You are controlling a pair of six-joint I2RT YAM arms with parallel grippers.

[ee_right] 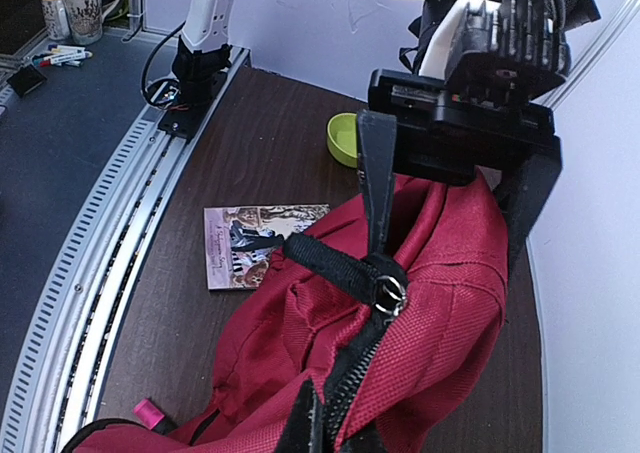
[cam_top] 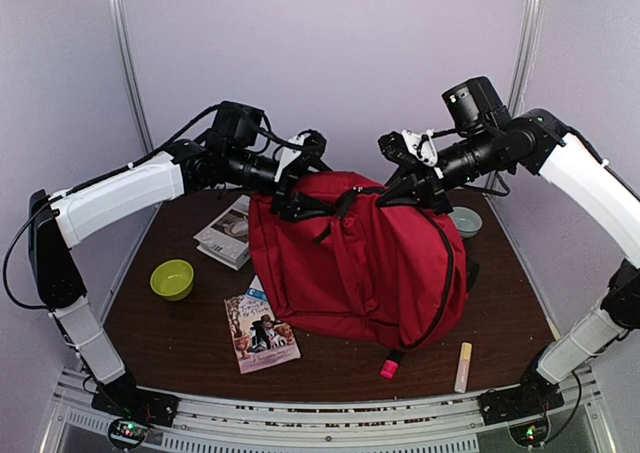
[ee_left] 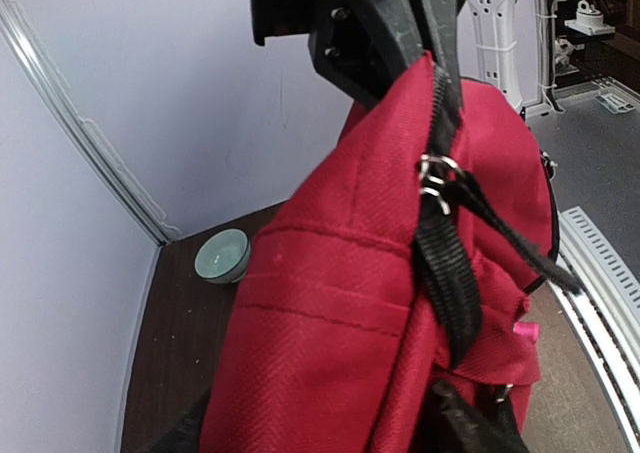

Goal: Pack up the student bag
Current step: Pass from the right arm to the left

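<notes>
1. Backpack (cam_top: 360,263): red, with black straps. It stands at the middle of the counter (cam_top: 180,323) with its base down and its top lifted between the two arms. The body sags toward the near right.
2. Right gripper (ee_left: 432,65): the jaws are pressed together on the backpack's top zip edge, just above the metal pull rings. This arm carries the weight of the top.
3. Left gripper (ee_right: 447,243): the jaws are spread, one on each side of the backpack's top ridge. The red fabric rises into the gap. I see no pinch.
4. Governing relation: the backpack hangs directly below both grippers. Its top edge runs along the line from one arm to the other, and its long axis drops from there to the counter. The left jaws are set across that edge, so the fabric to be taken lies between them, not off to one side.
5. Judgement: the step in hand is a second hold on the top edge, so the mouth can be pulled apart. The zip looks mostly closed and nothing is packed yet.
6. Loose items on the counter:
   - Left of the backpack: a green bowl (cam_top: 172,279), a book (cam_top: 261,333) and a booklet (cam_top: 228,233).
   - Behind it on the right: a grey bowl (cam_top: 465,221).
   - At the near edge: a pink marker (cam_top: 389,368) and a pale stick (cam_top: 464,366).
7. Risk: the thin fabric may slip out as the left jaws close.
</notes>
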